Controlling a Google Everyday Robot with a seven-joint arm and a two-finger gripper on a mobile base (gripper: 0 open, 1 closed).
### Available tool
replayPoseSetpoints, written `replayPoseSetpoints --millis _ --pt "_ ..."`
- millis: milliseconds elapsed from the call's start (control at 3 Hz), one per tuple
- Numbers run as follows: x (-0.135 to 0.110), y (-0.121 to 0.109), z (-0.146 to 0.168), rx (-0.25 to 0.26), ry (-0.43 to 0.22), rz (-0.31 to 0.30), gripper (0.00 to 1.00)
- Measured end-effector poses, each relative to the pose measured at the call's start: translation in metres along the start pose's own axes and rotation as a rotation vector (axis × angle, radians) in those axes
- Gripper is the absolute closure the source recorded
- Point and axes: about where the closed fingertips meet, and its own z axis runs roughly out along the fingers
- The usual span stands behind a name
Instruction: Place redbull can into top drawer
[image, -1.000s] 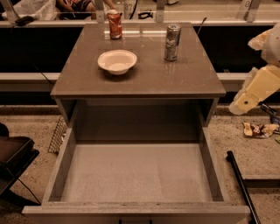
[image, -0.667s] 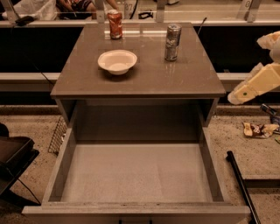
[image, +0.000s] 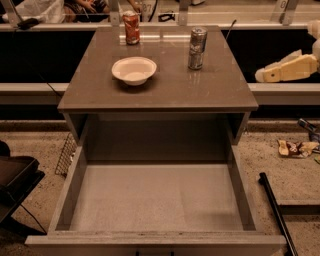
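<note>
Camera view looks down on a brown cabinet with a flat tabletop (image: 165, 92). The tall, thin, silver-grey metal redbull can (image: 198, 48) stands up straight on the back right part of it. A round white bowl (image: 134, 70) sits to the left of the can, well apart from it. A shorter red soda can (image: 131, 28) stands at the back left. The wide grey-brown top drawer (image: 155, 200) is pulled out below the tabletop, and its flat pale floor shows. The robot's pale cream gripper (image: 262, 75) hangs off to the right of the cabinet. It is past the edge of the tabletop and near the can but not touching it. I cannot tell if its jaws are apart or together, and they hold nothing. I think the can will be light, and a bit heavier if it is full. Its thin metal wall is hard, but it could dent if squeezed too much. The shiny skin looks smooth, so it may slip. It is tall and thin, so a bump near the top could tip it over. The best place to take hold is likely around the middle of its round side, with one jaw on each side. The squeeze should be firm but gentle.
</note>
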Motion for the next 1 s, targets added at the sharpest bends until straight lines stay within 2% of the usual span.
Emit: replayPoseSetpoints --millis 333,667,1000 --pt "-0.004 -0.006 0.004 0.025 -0.019 0.001 0.00" --pt "-0.004 -0.006 0.004 0.025 -0.019 0.001 0.00" --pt "-0.005 -0.019 0.045 0.036 -0.073 0.075 0.00"
